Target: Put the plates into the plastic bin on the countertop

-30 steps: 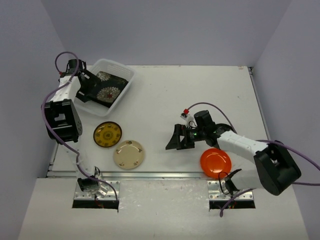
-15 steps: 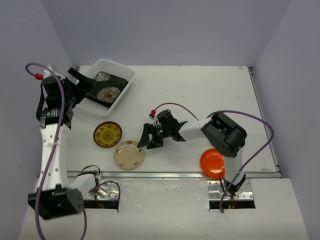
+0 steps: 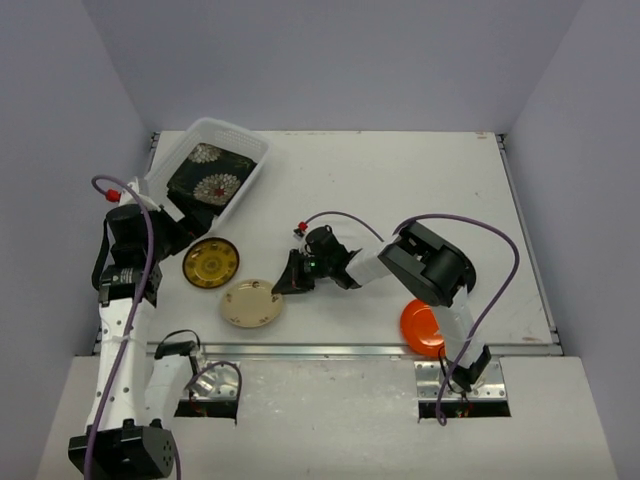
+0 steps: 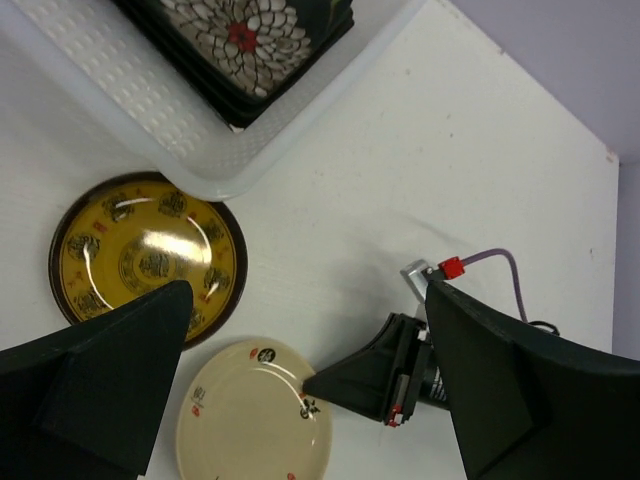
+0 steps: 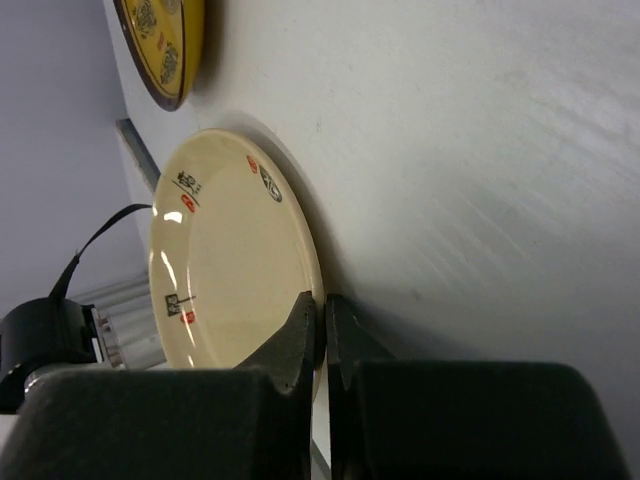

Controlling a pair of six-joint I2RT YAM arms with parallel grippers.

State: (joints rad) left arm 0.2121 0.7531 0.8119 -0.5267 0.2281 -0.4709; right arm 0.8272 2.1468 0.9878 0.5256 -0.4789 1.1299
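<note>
A round cream plate [image 3: 252,304] [image 4: 250,415] lies on the countertop [image 3: 400,190] near its front edge. My right gripper [image 3: 282,286] [image 5: 325,305] is shut on the right rim of that cream plate [image 5: 225,260], one finger above it and one below. A yellow patterned plate [image 3: 211,263] [image 4: 145,255] sits just beyond it. My left gripper [image 3: 172,234] [image 4: 305,288] hangs open and empty above these two plates. The plastic bin [image 3: 254,178] [image 4: 200,160] at the back left holds black white-flowered square plates [image 3: 215,180] [image 4: 250,40]. An orange plate [image 3: 420,328] lies partly under the right arm.
Pale lilac walls enclose the countertop on three sides. The metal front edge [image 3: 330,350] runs just below the cream plate. The right arm's purple cable [image 3: 350,218] loops over the middle of the countertop.
My right gripper reached left to the cream plate and shut on its rim. My left arm drew back from the bin and now hovers by the yellow plate.
</note>
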